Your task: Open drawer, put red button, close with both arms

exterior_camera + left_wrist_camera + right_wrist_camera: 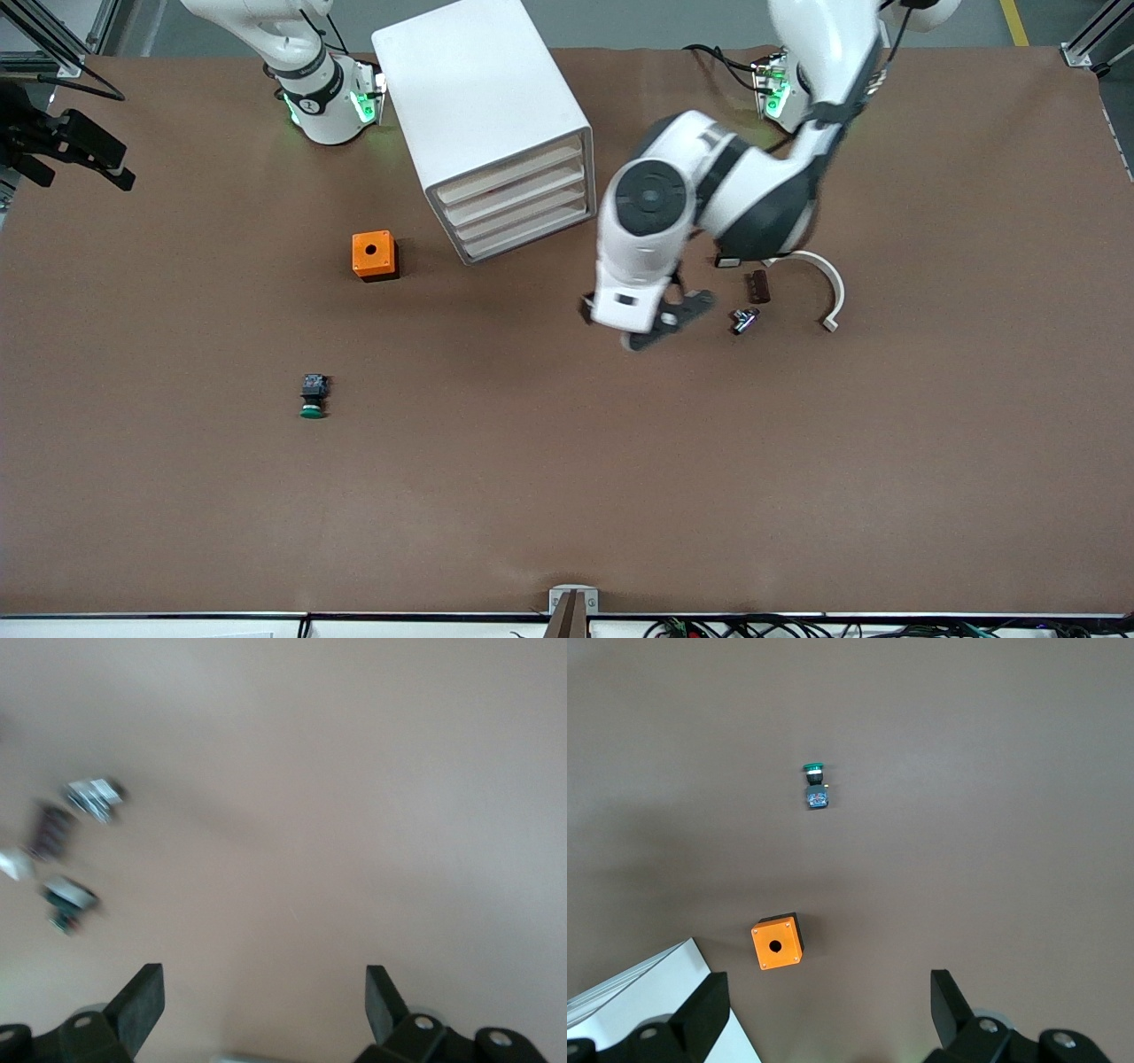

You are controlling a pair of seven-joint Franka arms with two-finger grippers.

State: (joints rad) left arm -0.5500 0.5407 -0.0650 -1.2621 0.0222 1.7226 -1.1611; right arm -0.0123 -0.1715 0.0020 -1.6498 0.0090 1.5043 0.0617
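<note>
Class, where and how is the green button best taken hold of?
Likely by its black body, from straight above, squeezing across the flat sides: the green button lies on its side, with its round cap toward the front camera, which would slip.

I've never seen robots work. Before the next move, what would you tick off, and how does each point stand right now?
1. Drawer open: not ok. All drawers of the white cabinet are shut.
2. Left gripper free: ok. It is open and empty over bare table.
3. Right gripper free: ok. It is open and empty, above the orange box.
4. Red button found: cannot tell. The small parts beside the left arm are too unclear.
5. Green button out of the way: ok. It lies apart, nearer the front camera than the orange box.
</note>
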